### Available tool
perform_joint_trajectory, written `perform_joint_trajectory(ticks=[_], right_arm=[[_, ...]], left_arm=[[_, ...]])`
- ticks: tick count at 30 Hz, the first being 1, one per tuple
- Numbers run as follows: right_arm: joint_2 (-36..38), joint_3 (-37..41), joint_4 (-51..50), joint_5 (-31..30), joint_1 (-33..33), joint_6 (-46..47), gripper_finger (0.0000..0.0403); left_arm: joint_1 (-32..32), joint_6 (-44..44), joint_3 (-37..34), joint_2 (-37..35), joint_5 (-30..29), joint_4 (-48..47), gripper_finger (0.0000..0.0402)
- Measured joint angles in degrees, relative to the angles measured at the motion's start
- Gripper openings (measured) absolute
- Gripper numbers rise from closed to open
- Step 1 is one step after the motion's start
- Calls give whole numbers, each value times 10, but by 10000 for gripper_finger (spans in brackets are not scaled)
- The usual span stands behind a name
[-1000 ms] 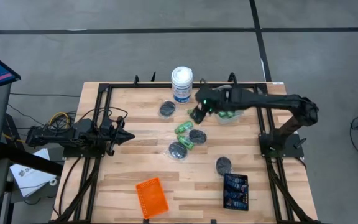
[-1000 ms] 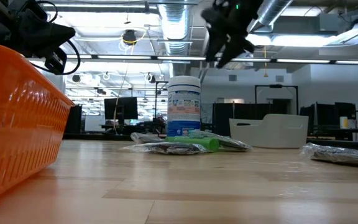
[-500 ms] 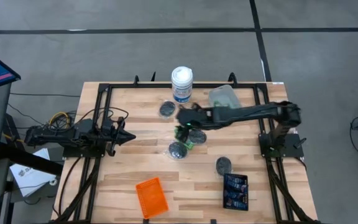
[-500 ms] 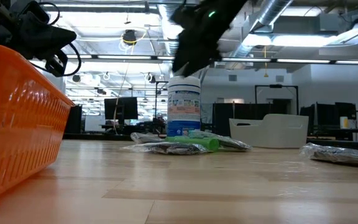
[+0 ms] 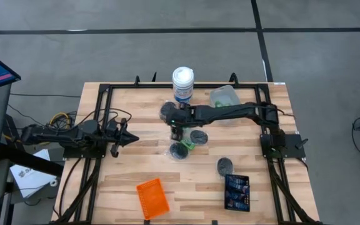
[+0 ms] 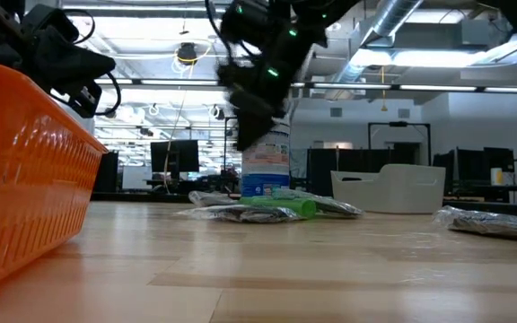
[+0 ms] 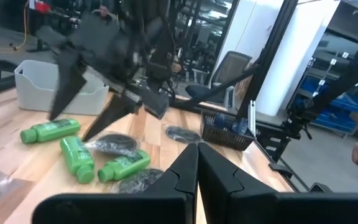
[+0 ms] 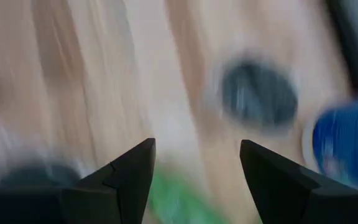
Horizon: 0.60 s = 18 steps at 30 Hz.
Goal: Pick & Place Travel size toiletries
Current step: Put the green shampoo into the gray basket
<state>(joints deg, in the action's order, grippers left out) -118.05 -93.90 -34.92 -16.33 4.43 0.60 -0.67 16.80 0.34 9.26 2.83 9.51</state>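
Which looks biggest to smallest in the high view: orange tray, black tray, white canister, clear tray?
1. orange tray, largest footprint.
2. black tray, a bit smaller.
3. clear tray, partly covered by the right arm, so unsure against the black one.
4. white canister, smallest, though it stands taller and nearer the camera.

overhead, table-level, two wrist views

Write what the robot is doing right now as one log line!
right gripper: open, above small bright green bottles | left gripper: shut, waiting at table's left | nothing held
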Motion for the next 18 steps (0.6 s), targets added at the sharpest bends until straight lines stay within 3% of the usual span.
perform_joint_trajectory(ticks=[1,10,13,16,18], right_arm=[[1,2,-37,0,0,-9,227],[-28,-7,-42,0,2,-42,227],[-30,-9,-39,0,2,-45,227],[-32,-8,-41,0,4,-60,227],[-32,-8,-37,0,6,-66,227]], left_arm=[[0,0,0,5,0,2,1],[0,0,0,35,0,8,1],[-3,0,0,5,0,1,1],[-1,0,0,-84,0,-5,1],[1,-1,0,-92,1,52,1]])
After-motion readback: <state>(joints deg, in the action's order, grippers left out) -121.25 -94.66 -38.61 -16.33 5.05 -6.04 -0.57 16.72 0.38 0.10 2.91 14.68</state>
